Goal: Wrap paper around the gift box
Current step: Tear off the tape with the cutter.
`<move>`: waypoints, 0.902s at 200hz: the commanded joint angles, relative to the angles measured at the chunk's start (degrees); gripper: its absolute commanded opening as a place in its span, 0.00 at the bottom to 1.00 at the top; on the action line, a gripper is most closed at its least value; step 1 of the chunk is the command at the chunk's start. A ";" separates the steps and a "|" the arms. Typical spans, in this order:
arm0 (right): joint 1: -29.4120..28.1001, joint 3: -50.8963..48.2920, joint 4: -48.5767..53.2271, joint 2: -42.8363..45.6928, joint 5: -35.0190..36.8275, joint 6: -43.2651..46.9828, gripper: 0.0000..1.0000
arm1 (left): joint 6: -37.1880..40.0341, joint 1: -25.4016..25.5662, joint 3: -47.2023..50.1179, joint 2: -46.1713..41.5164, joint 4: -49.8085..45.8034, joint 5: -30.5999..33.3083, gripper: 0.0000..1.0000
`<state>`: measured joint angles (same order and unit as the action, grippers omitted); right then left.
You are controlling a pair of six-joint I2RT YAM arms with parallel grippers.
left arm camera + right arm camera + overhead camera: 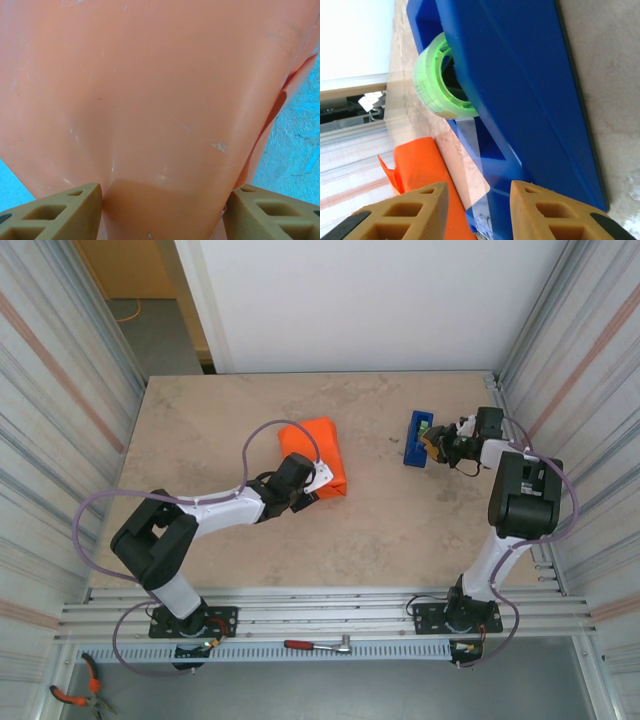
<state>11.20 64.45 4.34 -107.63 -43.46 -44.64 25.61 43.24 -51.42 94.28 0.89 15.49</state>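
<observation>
The paper (160,100), thin, soft and probably slippery (it would crease and spring open), sits folded in a bundle, clamped between the fingers of the left gripper (167,200). It is best held at firm folded edges. The fingers of the right gripper (479,195) stand apart, with the blue tape dispenser (520,75) just ahead of them.

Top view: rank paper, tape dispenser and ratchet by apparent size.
1. paper: the largest patch by far.
2. dispenser: a compact block, clearly smaller.
3. ratchet: looks longer than the dispenser but much thinner, so it covers the least area. By length alone, these two would swap.
</observation>
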 commanded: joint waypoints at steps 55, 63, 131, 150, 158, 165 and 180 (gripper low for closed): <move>-0.66 2.10 -0.45 -2.57 -2.51 0.29 0.27 | -1.00 0.17 -0.09 -1.05 -3.41 -0.98 0.62; -0.65 2.09 -0.47 -2.53 -2.50 0.28 0.25 | -0.95 0.17 -0.09 -1.03 -3.42 -0.99 0.62; -0.56 1.16 -1.64 -0.26 -3.80 -1.17 0.00 | -1.16 0.17 -0.13 -1.12 -3.52 -1.02 0.62; -0.57 0.01 -3.45 2.43 -4.50 -3.45 0.00 | -1.17 0.17 -0.09 -1.12 -3.52 -1.07 0.62; -0.57 -0.38 -4.10 3.62 -4.66 -4.30 0.00 | -1.20 0.17 -0.09 -1.12 -3.52 -1.07 0.62; -0.57 -0.68 -4.33 4.68 -4.78 -4.89 0.00 | -1.17 0.17 -0.09 -1.12 -3.52 -1.07 0.62; -0.73 -1.49 -4.51 6.80 -4.60 -5.78 0.00 | -1.22 0.11 -0.18 -1.12 -3.61 -1.09 0.62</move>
<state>10.92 63.83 1.83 -106.78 -45.06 -47.31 25.50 43.27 -51.42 94.28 0.86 15.46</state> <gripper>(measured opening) 0.062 0.624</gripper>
